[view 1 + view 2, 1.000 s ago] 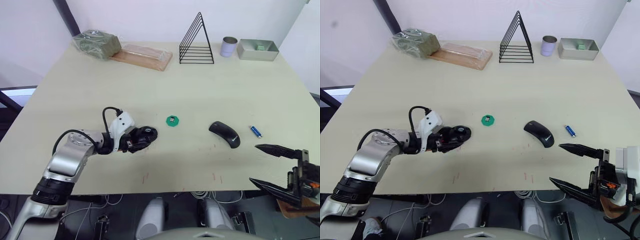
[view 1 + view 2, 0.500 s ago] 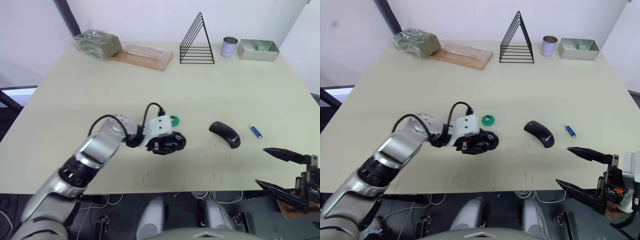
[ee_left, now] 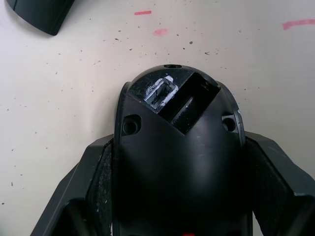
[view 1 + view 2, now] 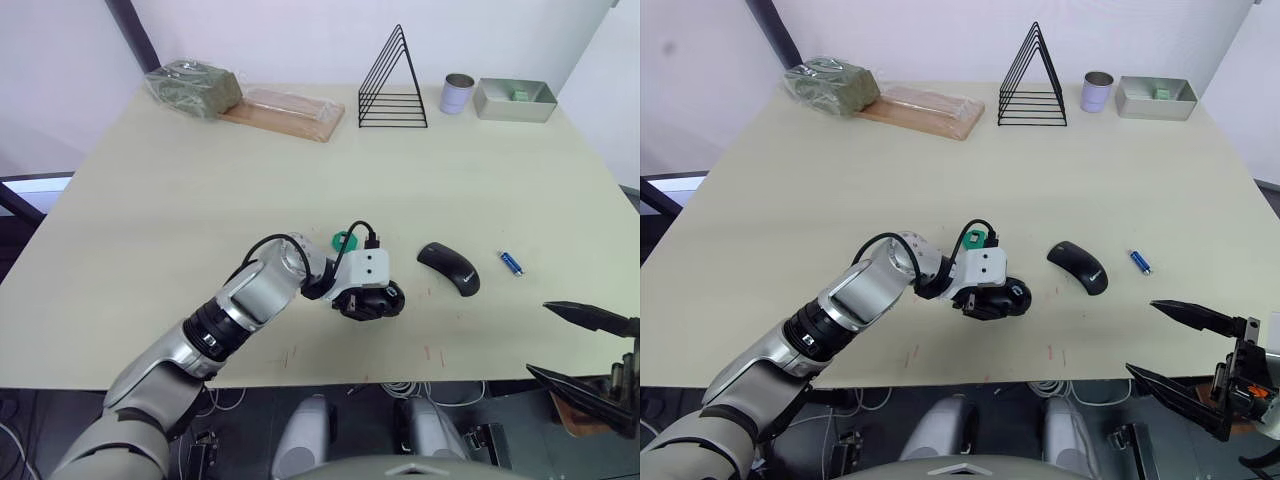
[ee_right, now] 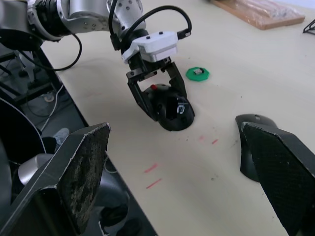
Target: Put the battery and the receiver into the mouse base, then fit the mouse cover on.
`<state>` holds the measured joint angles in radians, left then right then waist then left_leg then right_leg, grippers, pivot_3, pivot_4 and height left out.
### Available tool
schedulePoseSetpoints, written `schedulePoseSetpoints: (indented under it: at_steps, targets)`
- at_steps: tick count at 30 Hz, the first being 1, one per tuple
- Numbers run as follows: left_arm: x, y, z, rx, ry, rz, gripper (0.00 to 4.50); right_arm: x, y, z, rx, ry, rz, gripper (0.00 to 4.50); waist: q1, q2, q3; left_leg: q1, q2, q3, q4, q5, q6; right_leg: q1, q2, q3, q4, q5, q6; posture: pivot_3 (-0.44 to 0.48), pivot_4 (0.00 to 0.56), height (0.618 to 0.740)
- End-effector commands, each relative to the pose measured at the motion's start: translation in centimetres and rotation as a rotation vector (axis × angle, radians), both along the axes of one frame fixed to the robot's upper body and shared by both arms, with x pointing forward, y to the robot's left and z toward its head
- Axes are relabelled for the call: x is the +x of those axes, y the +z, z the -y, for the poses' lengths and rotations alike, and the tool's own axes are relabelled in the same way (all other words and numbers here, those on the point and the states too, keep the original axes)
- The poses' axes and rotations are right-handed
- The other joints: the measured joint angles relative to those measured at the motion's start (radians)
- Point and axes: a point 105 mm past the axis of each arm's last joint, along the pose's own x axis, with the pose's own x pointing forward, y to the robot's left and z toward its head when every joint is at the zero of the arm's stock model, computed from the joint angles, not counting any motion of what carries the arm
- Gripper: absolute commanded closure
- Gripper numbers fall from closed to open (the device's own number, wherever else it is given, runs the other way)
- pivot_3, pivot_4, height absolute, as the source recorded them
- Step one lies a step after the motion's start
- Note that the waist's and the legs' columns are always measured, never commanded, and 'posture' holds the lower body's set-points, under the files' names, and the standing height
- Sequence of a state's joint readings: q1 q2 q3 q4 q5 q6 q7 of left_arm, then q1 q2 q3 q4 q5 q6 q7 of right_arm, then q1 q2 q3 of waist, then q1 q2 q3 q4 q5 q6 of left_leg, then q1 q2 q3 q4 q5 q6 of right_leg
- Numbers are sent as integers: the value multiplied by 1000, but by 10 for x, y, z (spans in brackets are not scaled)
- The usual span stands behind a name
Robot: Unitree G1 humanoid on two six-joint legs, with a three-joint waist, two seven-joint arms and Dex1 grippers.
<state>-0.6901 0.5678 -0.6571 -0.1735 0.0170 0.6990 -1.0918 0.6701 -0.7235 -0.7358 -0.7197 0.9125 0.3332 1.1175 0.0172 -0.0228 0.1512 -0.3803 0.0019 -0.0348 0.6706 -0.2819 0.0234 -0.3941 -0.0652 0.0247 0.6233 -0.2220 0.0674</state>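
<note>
The left gripper (image 4: 370, 301) is clamped on the mouse base (image 4: 375, 302) just below the centre of the left eye frame, one finger pressed to each flank and the base resting on the table (image 4: 200, 190). The cover (image 4: 449, 267) lies a little to its right, and the battery (image 4: 511, 263) further right still. The receiver (image 4: 977, 238) seems to sit on a green disc (image 4: 976, 239) just up and left of the base, though it is too small to be sure. The right gripper (image 4: 1185, 345) hangs wide open and empty off the table's near edge, at lower right.

The step in hand looks like placing the base near the other parts. Doing it well means setting it down flat with the open side up, short of the cover, and releasing without dragging it.

The left wrist view shows what the head views cannot: an empty dark compartment (image 3: 189, 101) with a silvery contact (image 3: 160, 92) beside it. The right wrist view shows the base from the side, flat on the table, with a red part (image 5: 154, 87) between the fingers.
</note>
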Motion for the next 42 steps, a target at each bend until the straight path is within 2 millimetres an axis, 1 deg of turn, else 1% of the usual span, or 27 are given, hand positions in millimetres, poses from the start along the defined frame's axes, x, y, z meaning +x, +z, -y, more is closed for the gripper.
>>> schedulePoseSetpoints:
  at_steps: [1,4,6,8,11,12,14,16,17,19,22,24,28,30,32,42]
  targets:
    - [-8,-13,-2,56,3,-27,1571,0,4,-2,7,-4,-2,0,0,0,0,0,0,0,0,0,0,0,0,0,0,0,0,0,150,740]
    - [-8,-14,0,53,11,-31,1571,8,5,1,9,-43,-19,0,-1,0,-1,1,0,0,0,0,0,1,0,0,0,0,0,0,150,740]
    - [-7,-15,0,50,21,-35,1571,14,9,2,32,-64,-8,0,1,1,-1,1,0,0,0,0,0,1,0,0,0,0,0,0,150,740]
    - [-6,-16,0,50,27,-36,1571,28,10,8,31,-154,7,0,1,1,-1,1,0,0,0,0,0,1,0,0,0,0,0,0,150,740]
    - [-5,-14,2,35,32,-27,1571,53,-3,21,-31,-298,-35,0,1,1,-2,1,0,0,0,0,0,1,0,0,0,0,0,0,150,740]
    - [-4,-13,4,29,34,-27,1571,64,-12,30,-59,-374,-93,0,1,1,-2,1,0,0,0,0,0,1,0,0,0,0,0,0,150,740]
    - [-4,-12,6,22,35,-25,1571,85,-22,46,-73,-495,-137,0,5,1,-2,0,-1,0,1,0,0,1,-1,0,0,-2,-4,0,150,740]
    - [-3,-12,8,17,34,-22,1571,106,-26,52,-78,-561,-113,0,1,0,-3,1,-1,0,1,0,0,1,-1,0,0,-2,-4,0,150,740]
    - [-3,-12,8,14,32,-17,1571,114,-28,55,-77,-594,-103,0,3,2,-4,0,-1,1,1,0,0,1,-1,0,0,-2,-4,0,150,740]
    - [-3,-12,9,10,33,-14,1571,124,-37,60,-107,-645,-114,0,7,4,-4,0,-2,0,1,0,0,1,-1,0,0,-2,-4,0,150,740]
    - [-3,-12,10,6,38,-16,1571,135,-51,66,-169,-692,-156,0,6,4,-4,0,-2,-1,1,0,0,1,-1,-1,0,0,0,0,150,740]
    - [-4,-12,10,5,39,-18,1571,139,-58,66,-162,-679,-197,0,5,4,-4,0,-2,0,1,0,0,1,-1,0,0,0,1,0,150,740]
    - [-5,-13,10,7,40,-20,1571,147,-64,65,-113,-672,-243,0,0,5,-4,1,-3,0,1,0,0,1,-1,0,1,0,1,0,150,740]
    - [-5,-13,10,8,41,-22,1571,149,-69,64,-109,-674,-256,544,0,5,-4,0,-3,0,1,0,0,1,-1,0,1,0,1,0,150,740]
    - [-6,-13,9,9,42,-23,1571,152,-71,63,-116,-674,-252,1277,-1,5,-4,0,-3,0,1,0,0,1,-1,0,1,0,1,0,150,740]
    - [-5,-12,9,12,44,-19,1571,157,-83,58,-166,-670,-243,1277,-1,5,-4,1,-3,0,1,0,0,1,-1,0,1,0,1,0,150,740]
